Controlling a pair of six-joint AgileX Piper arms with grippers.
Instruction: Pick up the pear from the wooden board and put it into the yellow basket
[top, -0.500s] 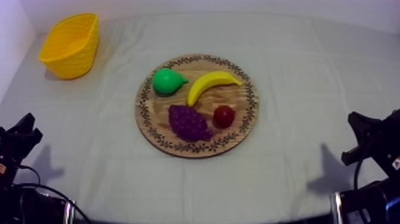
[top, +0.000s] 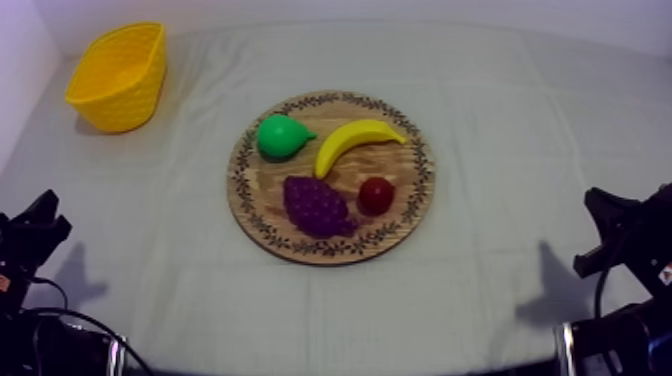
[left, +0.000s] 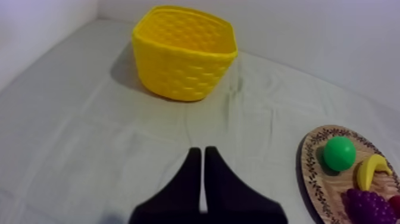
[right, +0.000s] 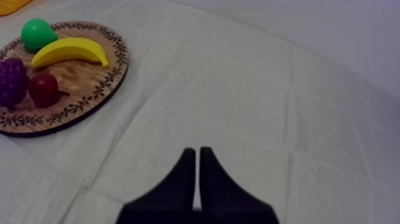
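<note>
Green, glossy plastic by the look of the pear (top: 280, 136), lying on the wooden board (top: 330, 256) at the part of it nearest the yellow basket (top: 125, 100), pointed end turned toward the banana (top: 355, 142), apart from the grapes (top: 318, 206) and the small red fruit (top: 376, 195). Probably hollow, light and stiff, so little fear of crushing. Likely slick, though, and rounded enough to slip out of a pinch set too near the tapered end. Best taken from above across the widest part of the body, squeezed from both sides, clear of the banana's tip. Left gripper (left: 200, 150) closed to a narrow wedge on nothing, well above the surface (top: 500, 120), facing the basket. Right gripper (right: 195, 150) likewise closed and bare, well apart from the board. To be spread before any descent. Basket upright, mouth up, well apart from the board.
</note>
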